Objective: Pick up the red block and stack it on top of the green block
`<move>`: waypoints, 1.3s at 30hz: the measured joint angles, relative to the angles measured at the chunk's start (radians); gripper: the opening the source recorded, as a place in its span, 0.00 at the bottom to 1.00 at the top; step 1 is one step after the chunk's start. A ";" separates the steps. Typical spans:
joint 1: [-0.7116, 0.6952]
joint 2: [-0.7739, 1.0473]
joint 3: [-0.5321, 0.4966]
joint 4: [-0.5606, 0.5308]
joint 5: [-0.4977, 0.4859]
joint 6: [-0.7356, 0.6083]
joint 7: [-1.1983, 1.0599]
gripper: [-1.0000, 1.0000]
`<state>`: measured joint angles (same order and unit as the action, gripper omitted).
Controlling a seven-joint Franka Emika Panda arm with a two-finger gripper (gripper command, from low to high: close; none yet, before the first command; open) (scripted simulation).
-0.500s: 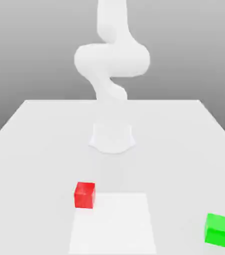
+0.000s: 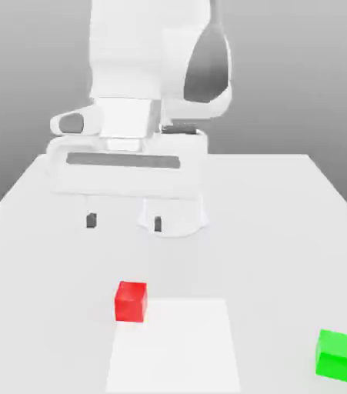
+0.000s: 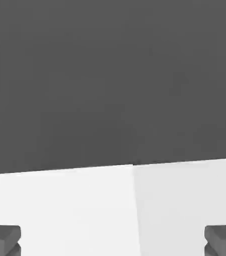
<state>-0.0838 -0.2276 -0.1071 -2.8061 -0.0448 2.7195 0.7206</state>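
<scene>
Nothing is being carried yet: the claw [image 2: 124, 222] is being held wide open and empty above the desk [image 2: 45, 254], with the red block [image 2: 131, 300] lying unlifted toward six o'clock and the green block [image 2: 335, 354] toward four o'clock.

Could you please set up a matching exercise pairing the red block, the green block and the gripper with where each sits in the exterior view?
Things:
1. red block
2. green block
3. gripper

Places or states:
A. open, above the table, holding nothing
B. on the table near the exterior view's right edge
C. on the table, touching a paler square patch's corner

Pairs: 1-C, 2-B, 3-A
</scene>
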 joint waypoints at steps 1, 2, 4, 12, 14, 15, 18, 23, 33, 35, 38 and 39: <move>-0.005 0.043 -0.009 -0.034 0.002 0.030 -0.009 0.50; -0.007 0.101 -0.017 -0.060 0.008 0.073 -0.021 0.50; -0.008 0.204 -0.020 -0.076 0.038 0.152 -0.049 0.50; -0.065 0.418 0.060 -0.055 0.136 0.332 -0.121 0.00; -0.066 0.418 0.060 -0.055 0.134 0.331 -0.120 0.00; -0.066 0.418 0.060 -0.055 0.134 0.331 -0.119 0.00; -0.063 0.393 0.054 -0.059 0.121 0.310 -0.110 0.00; -0.057 0.223 0.025 -0.084 0.045 0.166 -0.056 0.00; 0.218 0.295 0.171 0.188 -0.013 -0.043 0.062 0.00; 0.272 0.332 0.207 0.260 -0.016 -0.078 0.084 0.00; 0.343 0.386 0.270 0.368 -0.021 -0.131 0.117 0.00; 0.367 0.402 0.291 0.403 -0.023 -0.148 0.127 0.00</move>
<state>0.2830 0.1748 0.1841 -2.4034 -0.0675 2.5717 0.8478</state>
